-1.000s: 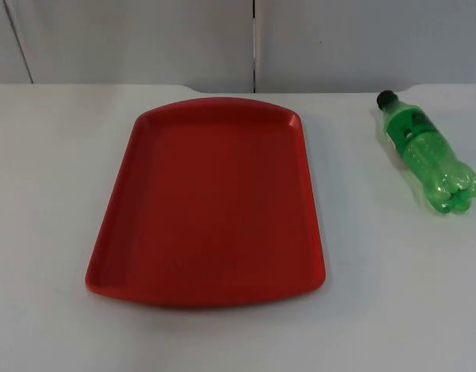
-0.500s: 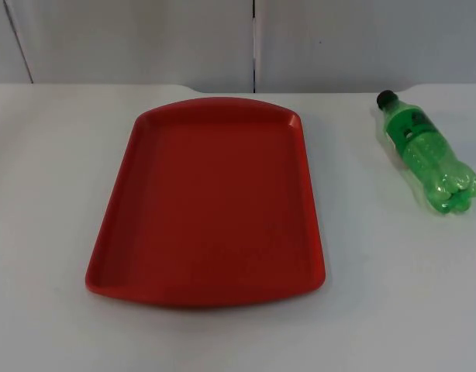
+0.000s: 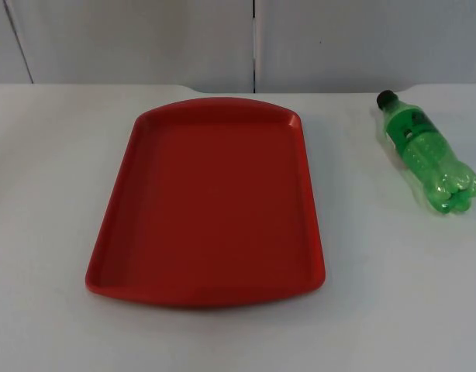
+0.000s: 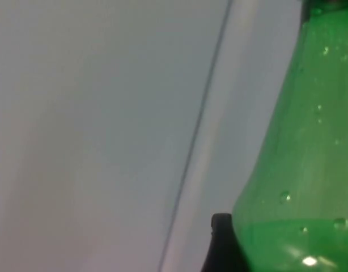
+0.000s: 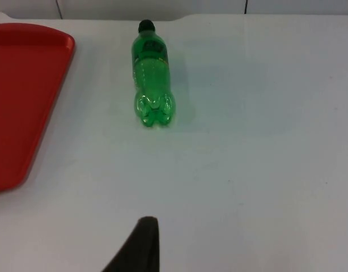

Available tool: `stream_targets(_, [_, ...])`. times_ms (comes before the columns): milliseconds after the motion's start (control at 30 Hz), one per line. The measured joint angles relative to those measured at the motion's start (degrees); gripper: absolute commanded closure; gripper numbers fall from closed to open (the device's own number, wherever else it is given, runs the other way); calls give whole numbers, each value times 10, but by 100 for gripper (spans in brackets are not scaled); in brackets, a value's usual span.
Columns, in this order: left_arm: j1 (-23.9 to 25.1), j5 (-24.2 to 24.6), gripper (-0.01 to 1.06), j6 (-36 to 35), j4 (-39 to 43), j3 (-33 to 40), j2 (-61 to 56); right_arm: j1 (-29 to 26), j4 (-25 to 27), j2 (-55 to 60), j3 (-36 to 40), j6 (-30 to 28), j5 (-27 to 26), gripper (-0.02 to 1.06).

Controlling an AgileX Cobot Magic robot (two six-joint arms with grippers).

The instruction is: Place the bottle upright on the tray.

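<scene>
My right gripper (image 5: 141, 243) hangs above the white table (image 5: 259, 147); I cannot tell whether it is open or closed. Ahead of it the green soda bottle (image 5: 151, 73) lies on its side on the table, black cap toward the partition wall and apart from the red tray (image 5: 21, 96). My left gripper (image 4: 222, 243) sits right beside a green, droplet-flecked plastic surface (image 4: 301, 170) with the grey wall (image 4: 94, 124) behind; it is gripping that green plastic.

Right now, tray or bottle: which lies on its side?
The green bottle, on the white table beside the red tray, cap toward the wall; tray sits flat.
</scene>
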Motion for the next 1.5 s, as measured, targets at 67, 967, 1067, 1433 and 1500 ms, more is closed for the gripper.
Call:
stream_targets(67, [-8, -55, 105, 16, 0, 50, -19, 0, 0, 0, 0, 0, 0, -1])
stream_targets(967, [-99, -670, 105, -160, 275, 442, 4, 0, 0, 0, 0, 0, 0, -1])
stream_targets(1067, [-99, -685, 105, -169, 294, 444, 28, 0, 0, 0, 0, 0, 0, -1])
stream_targets(1433, [-99, -784, 105, -191, 312, 446, 124, 0, 0, 0, 0, -1, 0, -1])
stream_targets(1500, [-99, -794, 105, -194, 312, 446, 140, 0, 1, 0, 0, -1, 0, -1])
